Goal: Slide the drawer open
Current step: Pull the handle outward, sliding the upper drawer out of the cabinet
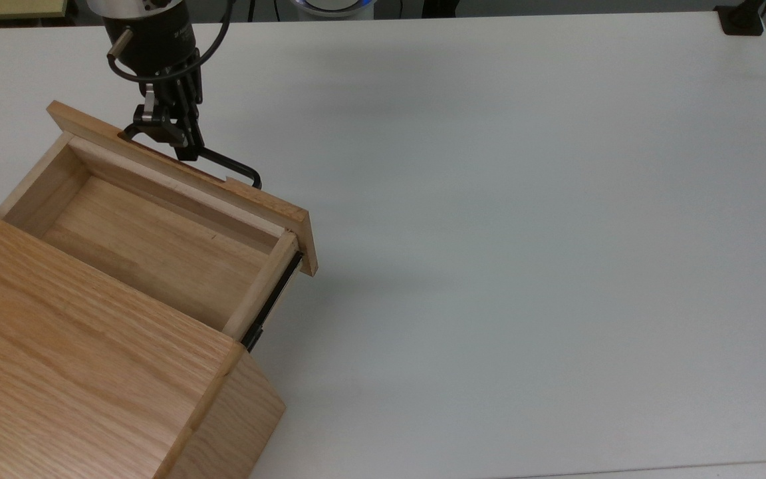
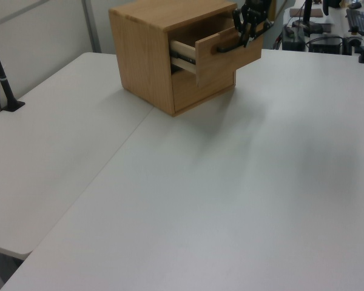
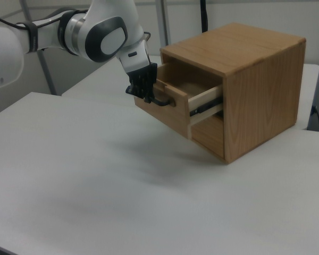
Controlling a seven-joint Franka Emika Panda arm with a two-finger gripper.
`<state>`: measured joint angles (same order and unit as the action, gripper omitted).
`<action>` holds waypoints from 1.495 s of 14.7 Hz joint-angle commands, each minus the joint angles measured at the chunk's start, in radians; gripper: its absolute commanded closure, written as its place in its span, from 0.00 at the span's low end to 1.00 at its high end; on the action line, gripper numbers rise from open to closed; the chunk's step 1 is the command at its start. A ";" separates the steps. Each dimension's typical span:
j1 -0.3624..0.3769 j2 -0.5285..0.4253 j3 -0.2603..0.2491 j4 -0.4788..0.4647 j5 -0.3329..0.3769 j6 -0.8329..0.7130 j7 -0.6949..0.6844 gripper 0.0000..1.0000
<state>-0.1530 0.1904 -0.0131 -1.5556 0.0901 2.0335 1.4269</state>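
One gripper [image 1: 171, 136] is clamped on the black bar handle [image 1: 223, 163] of the drawer [image 1: 157, 226], with the fingers closed around the bar near its middle. The drawer sits in the upper slot of the oak cabinet [image 1: 77, 372] and stands pulled well out of it, so its bare wooden floor is exposed in the top view. A black side rail [image 1: 273, 299] shows between the drawer side and the cabinet wall. In the right view the gripper [image 3: 144, 90] meets the handle from the right view's left, and the drawer front [image 3: 167, 114] overhangs the white table [image 3: 95, 180]. In the left view the drawer [image 2: 224, 54] projects toward the left view's right, above a closed lower drawer [image 2: 203, 88]
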 commanded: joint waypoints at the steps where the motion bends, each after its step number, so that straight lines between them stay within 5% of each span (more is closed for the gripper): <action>1: 0.013 -0.048 0.024 -0.029 -0.016 -0.024 -0.114 0.90; 12: 0.009 -0.072 0.067 -0.032 -0.016 -0.199 -0.253 0.84; 13: 0.009 -0.072 0.067 -0.031 -0.016 -0.210 -0.269 0.69; 16: 0.012 -0.072 0.068 -0.029 -0.016 -0.228 -0.313 0.47; 18: 0.010 -0.078 0.068 -0.026 -0.016 -0.239 -0.371 0.00; 22: 0.013 -0.083 0.068 -0.023 -0.018 -0.263 -0.404 0.00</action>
<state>-0.1587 0.1448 0.0140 -1.5606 0.0718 1.8238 1.2508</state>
